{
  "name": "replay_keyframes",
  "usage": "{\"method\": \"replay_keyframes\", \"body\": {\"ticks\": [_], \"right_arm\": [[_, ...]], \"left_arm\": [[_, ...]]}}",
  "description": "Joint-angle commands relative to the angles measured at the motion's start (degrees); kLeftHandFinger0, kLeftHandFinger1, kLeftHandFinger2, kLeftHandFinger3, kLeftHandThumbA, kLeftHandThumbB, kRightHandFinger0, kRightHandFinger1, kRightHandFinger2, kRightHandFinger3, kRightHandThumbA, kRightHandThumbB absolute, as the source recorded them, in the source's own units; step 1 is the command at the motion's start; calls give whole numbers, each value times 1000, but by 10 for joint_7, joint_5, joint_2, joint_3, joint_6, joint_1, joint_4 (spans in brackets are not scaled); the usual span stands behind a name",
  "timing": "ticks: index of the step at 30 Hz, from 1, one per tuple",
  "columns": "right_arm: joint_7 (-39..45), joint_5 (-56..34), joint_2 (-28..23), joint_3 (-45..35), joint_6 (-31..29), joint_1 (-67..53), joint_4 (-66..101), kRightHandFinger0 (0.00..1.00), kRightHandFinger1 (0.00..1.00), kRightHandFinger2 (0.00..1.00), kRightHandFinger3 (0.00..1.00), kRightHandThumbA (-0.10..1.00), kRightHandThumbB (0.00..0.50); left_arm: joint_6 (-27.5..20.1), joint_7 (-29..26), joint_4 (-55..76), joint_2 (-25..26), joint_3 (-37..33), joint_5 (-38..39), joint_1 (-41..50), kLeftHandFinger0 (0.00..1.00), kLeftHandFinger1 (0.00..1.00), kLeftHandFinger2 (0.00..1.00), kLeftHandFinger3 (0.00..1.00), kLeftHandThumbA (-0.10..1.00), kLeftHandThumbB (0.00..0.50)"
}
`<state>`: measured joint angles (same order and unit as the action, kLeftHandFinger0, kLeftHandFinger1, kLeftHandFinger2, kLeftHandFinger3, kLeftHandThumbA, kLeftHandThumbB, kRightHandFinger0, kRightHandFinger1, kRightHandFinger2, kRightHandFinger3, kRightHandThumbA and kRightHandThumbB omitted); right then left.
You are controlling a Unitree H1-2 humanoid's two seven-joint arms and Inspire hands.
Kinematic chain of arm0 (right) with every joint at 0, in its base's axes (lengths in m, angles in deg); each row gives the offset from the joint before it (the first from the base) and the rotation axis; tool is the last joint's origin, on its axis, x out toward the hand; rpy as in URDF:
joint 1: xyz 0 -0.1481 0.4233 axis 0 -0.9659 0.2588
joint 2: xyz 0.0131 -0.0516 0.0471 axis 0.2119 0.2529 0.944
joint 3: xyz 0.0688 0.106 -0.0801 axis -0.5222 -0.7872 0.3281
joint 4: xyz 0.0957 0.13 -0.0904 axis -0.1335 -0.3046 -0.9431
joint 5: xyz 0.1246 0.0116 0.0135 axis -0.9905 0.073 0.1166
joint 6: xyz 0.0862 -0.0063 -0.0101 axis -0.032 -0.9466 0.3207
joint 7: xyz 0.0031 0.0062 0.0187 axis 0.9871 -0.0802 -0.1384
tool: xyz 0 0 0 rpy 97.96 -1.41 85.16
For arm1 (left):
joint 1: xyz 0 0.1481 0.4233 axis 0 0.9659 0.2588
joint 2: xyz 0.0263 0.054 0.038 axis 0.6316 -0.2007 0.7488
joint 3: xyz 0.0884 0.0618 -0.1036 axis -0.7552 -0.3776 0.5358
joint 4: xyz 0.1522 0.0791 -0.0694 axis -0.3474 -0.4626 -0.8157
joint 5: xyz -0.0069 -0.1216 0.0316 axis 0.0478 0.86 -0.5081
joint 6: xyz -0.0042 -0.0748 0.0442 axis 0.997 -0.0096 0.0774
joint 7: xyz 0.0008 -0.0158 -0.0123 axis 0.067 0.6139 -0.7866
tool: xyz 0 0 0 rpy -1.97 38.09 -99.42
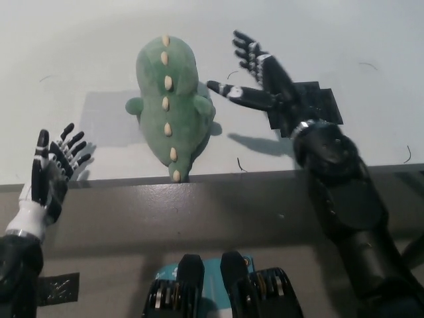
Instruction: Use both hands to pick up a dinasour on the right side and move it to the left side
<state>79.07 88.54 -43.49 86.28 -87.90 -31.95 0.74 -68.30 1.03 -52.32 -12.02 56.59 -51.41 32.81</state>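
Head view: my hands, left hand (50, 173) and right hand (262, 79), both spread wide and empty (holding nothing), flank the green plush dinosaur (171, 106) on the worktop (344, 40).

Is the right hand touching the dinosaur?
No: the right hand is open beside the dinosaur, with bare table between them.

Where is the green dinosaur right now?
In the head view the green dinosaur lies on the white table, its tail at the near edge. It sits between the open left hand and the open right hand, touching neither.
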Motion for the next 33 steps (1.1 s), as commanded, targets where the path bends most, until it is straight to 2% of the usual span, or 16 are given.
{"method": "replay_keyframes", "body": {"ticks": [1, 6, 8, 10, 12, 14, 15, 16, 19, 20, 23, 26, 28, 33], "right_arm": [[29, -34, -19, -9, 28, -20, 87, 1000, 1000, 1000, 1000, 1000, 216], [38, -46, -38, -10, 38, -60, 149, 1000, 1000, 1000, 1000, 1000, 233], [52, -57, -63, -18, 43, -98, 188, 1000, 1000, 1000, 1000, 1000, 171], [54, -56, -84, -22, 37, -122, 208, 1000, 1000, 1000, 1000, 1000, 151], [60, -61, -102, -26, 30, -142, 222, 1000, 1000, 1000, 1000, 1000, 137], [60, -68, -112, -30, 34, -153, 237, 1000, 1000, 1000, 1000, 1000, 120], [60, -72, -121, -39, 29, -168, 247, 1000, 1000, 1000, 1000, 1000, 111], [63, -83, -136, -52, 21, -191, 267, 1000, 1000, 1000, 1000, 1000, 76], [65, -97, -145, -66, -1, -225, 280, 1000, 1000, 1000, 1000, 1000, 88], [67, -102, -150, -70, -7, -233, 284, 1000, 1000, 1000, 1000, 1000, 87], [76, -118, -168, -87, -15, -277, 310, 1000, 1000, 1000, 1000, 1000, 126], [72, -108, -174, -91, -29, -291, 317, 1000, 1000, 1000, 1000, 1000, 125], [70, -112, -178, -100, -38, -311, 323, 1000, 1000, 1000, 1000, 1000, 143], [67, -110, -186, -113, -60, -337, 324, 1000, 1000, 1000, 1000, 1000, 163]], "left_arm": [[-15, 6, 53, 3, -2, -5, 17, 1000, 1000, 1000, 1000, 1000, 438], [-18, 3, 81, -1, 0, -7, 38, 1000, 1000, 1000, 1000, 1000, 412], [-13, 1, 101, -5, 0, -4, 51, 1000, 1000, 1000, 1000, 1000, 419], [-11, 4, 114, -6, -1, -4, 59, 1000, 1000, 1000, 1000, 1000, 451], [-7, 5, 132, -5, 3, 2, 73, 1000, 1000, 1000, 1000, 1000, 460], [-9, 6, 140, -6, 2, 3, 78, 1000, 1000, 1000, 1000, 1000, 455], [-10, 10, 149, -7, 1, 6, 88, 1000, 1000, 1000, 1000, 1000, 435], [-13, 11, 162, -10, -2, 6, 100, 1000, 1000, 1000, 1000, 1000, 426], [-22, 9, 174, -14, -3, -1, 119, 1000, 1000, 1000, 1000, 1000, 431], [-24, 8, 177, -18, -5, -2, 122, 1000, 1000, 1000, 1000, 1000, 422], [-29, 8, 197, -31, -9, 3, 145, 1000, 1000, 1000, 1000, 1000, 397], [-32, 7, 205, -34, -9, -1, 153, 1000, 1000, 1000, 1000, 1000, 382], [-45, 10, 209, -40, -12, -3, 167, 1000, 1000, 1000, 1000, 1000, 360], [-58, 7, 211, -54, -16, -1, 186, 1000, 1000, 1000, 1000, 1000, 358]]}}
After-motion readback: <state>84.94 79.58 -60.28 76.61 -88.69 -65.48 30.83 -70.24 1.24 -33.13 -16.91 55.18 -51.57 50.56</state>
